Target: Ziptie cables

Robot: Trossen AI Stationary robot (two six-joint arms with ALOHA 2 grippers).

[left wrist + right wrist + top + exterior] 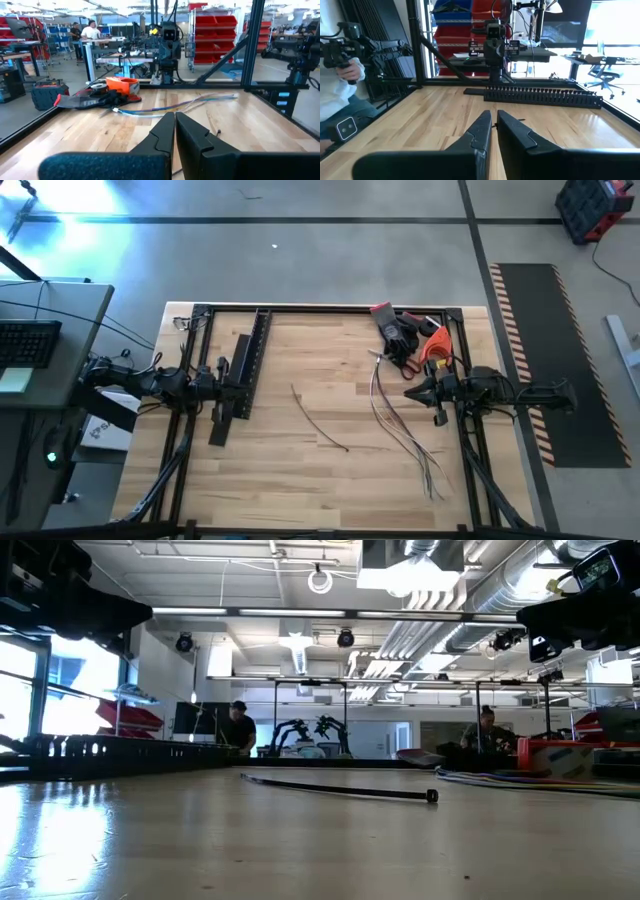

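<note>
Both grippers are clenched on nothing: the left gripper (222, 383) far across the table from the cables (400, 425), the right gripper (412, 395) just beside them. Nothing is bundled yet; next, I judge, comes gathering the cables, with the zip tie (318, 423) lying near them.
</note>
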